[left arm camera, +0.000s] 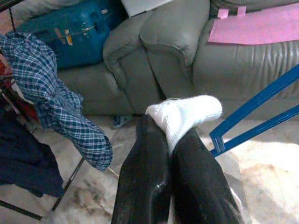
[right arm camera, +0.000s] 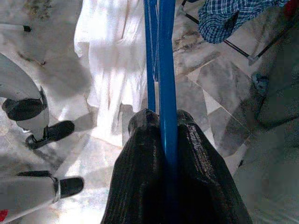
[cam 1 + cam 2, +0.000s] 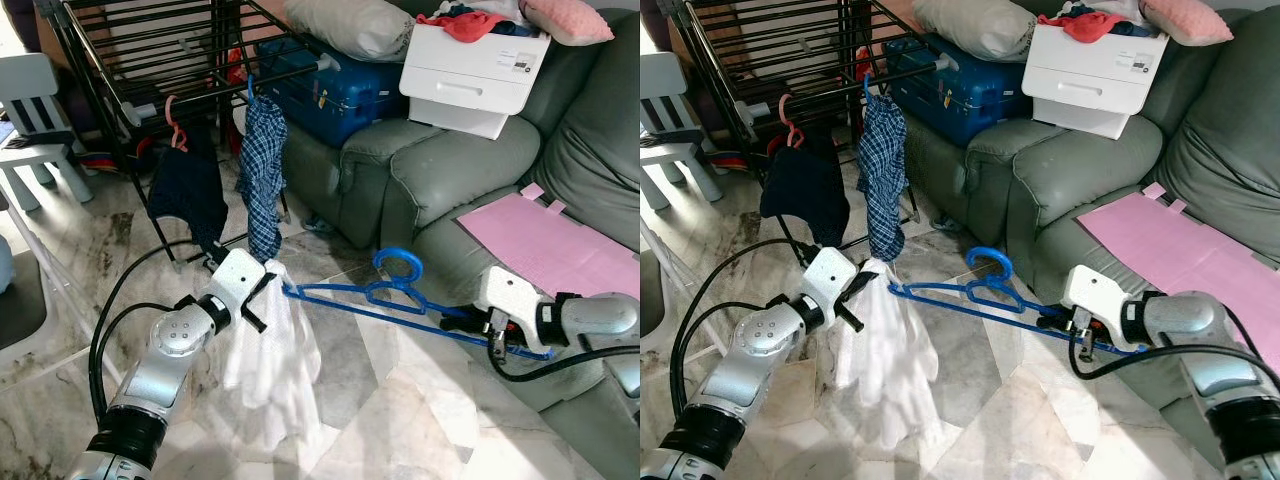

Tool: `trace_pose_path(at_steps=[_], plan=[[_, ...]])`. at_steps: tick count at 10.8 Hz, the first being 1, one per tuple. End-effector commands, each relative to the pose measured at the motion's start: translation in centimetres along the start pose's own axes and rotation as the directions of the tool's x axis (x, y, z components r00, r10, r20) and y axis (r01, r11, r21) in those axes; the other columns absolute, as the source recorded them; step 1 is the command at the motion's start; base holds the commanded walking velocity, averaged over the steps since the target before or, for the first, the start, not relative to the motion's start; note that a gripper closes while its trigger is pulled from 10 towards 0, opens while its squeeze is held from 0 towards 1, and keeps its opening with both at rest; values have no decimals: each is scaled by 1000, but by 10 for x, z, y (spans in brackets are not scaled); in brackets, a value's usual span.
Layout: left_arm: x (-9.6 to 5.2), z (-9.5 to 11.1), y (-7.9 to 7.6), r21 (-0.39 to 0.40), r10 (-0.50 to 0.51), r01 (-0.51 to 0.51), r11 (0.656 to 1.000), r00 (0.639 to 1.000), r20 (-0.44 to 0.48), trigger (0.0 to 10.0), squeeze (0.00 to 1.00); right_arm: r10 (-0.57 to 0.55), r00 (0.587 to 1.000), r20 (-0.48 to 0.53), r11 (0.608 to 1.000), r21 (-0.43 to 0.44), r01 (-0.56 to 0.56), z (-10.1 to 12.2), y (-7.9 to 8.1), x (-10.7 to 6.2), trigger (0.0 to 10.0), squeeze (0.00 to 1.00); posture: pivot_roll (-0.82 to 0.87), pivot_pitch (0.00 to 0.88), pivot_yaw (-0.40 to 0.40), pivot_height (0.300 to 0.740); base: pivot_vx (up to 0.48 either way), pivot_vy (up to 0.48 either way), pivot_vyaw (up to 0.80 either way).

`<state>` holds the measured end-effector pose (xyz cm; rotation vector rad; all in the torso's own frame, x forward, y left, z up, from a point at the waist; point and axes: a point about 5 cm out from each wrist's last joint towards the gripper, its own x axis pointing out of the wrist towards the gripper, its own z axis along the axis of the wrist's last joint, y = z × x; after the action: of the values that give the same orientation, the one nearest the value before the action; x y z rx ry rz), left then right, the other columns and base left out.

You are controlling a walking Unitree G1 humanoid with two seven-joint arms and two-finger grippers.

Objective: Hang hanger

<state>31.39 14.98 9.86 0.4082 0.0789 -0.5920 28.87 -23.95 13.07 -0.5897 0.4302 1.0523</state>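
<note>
A blue plastic hanger (image 3: 395, 296) is held roughly level above the marble floor, its hook (image 3: 398, 262) pointing up. My right gripper (image 3: 462, 322) is shut on its right end; in the right wrist view the black fingers (image 2: 140, 140) clamp the blue bar (image 2: 163, 70). A white garment (image 3: 275, 370) droops beside the hanger's left tip. My left gripper (image 3: 266, 288) is shut on the top of that garment, and white cloth (image 1: 184, 112) bulges out between its fingertips. Behind stands a black drying rack (image 3: 150, 60).
On the rack hang a navy garment (image 3: 190, 195) on a pink hanger and a plaid shirt (image 3: 262, 165). A grey sofa (image 3: 450, 170) at the right carries a blue suitcase (image 3: 335, 90), a white box (image 3: 475, 70) and a pink sheet (image 3: 545, 245). A white child's chair (image 3: 35, 115) stands at the left.
</note>
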Motion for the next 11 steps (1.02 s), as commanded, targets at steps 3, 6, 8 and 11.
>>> trace_pose_path(at_steps=[3,6,8,11], plan=[[4,12,5,39,13,-15,999,999,45,10000,0,-29,1000,2,999,-39,29,6,-9,-6,10000,0,-105,0,34,740,0,0,0],[-1,13,8,75,-1,-2,997,999,50,10000,0,-45,999,-27,997,-71,43,3,-10,-4,10000,0,-99,0,34,740,0,0,0],[-1,15,9,74,0,-4,997,998,56,10000,0,-57,998,-23,996,-71,55,2,-12,-3,10000,0,-100,0,34,740,0,0,0],[5,38,-3,116,-54,38,993,989,139,10000,0,-37,999,11,999,-36,37,2,-7,12,10000,0,-95,0,31,740,0,0,0]])
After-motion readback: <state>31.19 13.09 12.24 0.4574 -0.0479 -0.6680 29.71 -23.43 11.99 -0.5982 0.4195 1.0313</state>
